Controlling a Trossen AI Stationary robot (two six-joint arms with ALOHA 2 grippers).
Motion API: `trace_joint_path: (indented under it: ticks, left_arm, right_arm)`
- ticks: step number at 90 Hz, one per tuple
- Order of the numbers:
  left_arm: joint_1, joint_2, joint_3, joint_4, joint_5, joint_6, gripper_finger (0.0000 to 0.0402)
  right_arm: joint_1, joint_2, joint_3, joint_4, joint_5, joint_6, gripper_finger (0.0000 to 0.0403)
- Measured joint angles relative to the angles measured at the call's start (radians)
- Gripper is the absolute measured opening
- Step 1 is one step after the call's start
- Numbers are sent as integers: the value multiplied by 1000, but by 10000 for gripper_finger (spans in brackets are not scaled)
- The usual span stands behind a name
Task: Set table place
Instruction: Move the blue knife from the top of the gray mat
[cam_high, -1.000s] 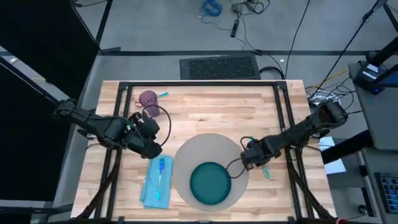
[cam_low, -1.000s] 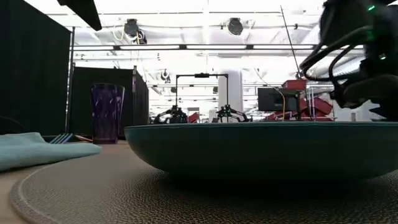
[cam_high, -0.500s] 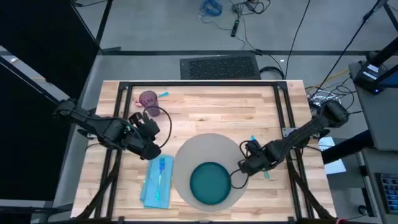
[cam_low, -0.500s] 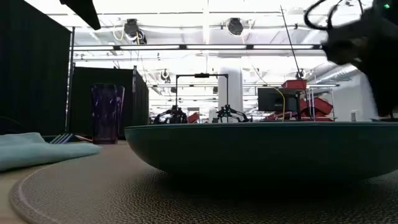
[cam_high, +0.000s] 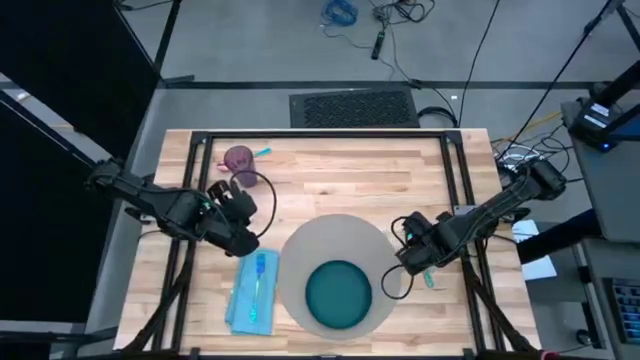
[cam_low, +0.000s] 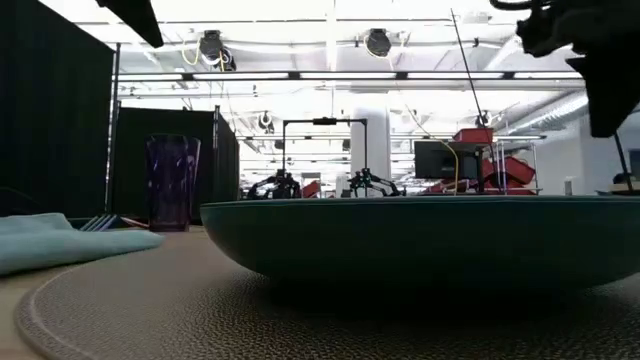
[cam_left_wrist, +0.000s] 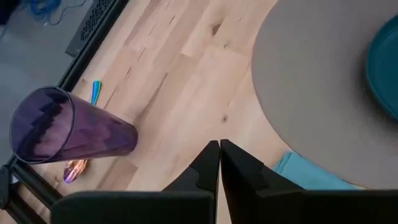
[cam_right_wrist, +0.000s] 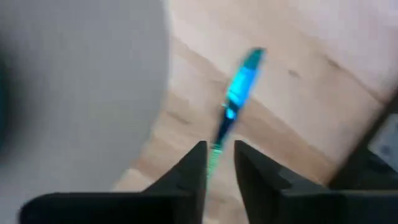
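A robotics lab or industrial test hall is shown rather than a home. The wooden bench (cam_high: 340, 175) is carried on a black metal frame and is set on a bare grey floor (cam_high: 260, 50) strewn with loose cables (cam_high: 340, 12), with black curtain partitions (cam_low: 55, 120) hung at one side. Beyond it, a large open room is seen under rows of ceiling strip lights (cam_low: 330, 75), with further black frame rigs (cam_low: 325, 150), a monitor (cam_low: 435, 160) and red equipment (cam_low: 505, 168) set up in the background.
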Motion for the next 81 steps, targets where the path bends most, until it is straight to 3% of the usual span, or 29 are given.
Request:
trace_joint_path:
  ticks: [22,41,59,70,81]
  left_arm:
    - [0,0,0,0,1,1,0]
    - [0,0,0,38,2,-1,0]
    - [0,0,0,133,1,0,0]
    - [0,4,0,166,-17,29,0]
    - [0,6,0,169,-45,75,0]
  right_arm:
    - [51,4,2,10,10,-130,170]
    - [154,4,2,-1,45,-137,191]
    - [276,0,2,-100,84,39,190]
    - [328,0,-23,-84,163,188,190]
    - [357,-2,-93,-58,151,324,189]
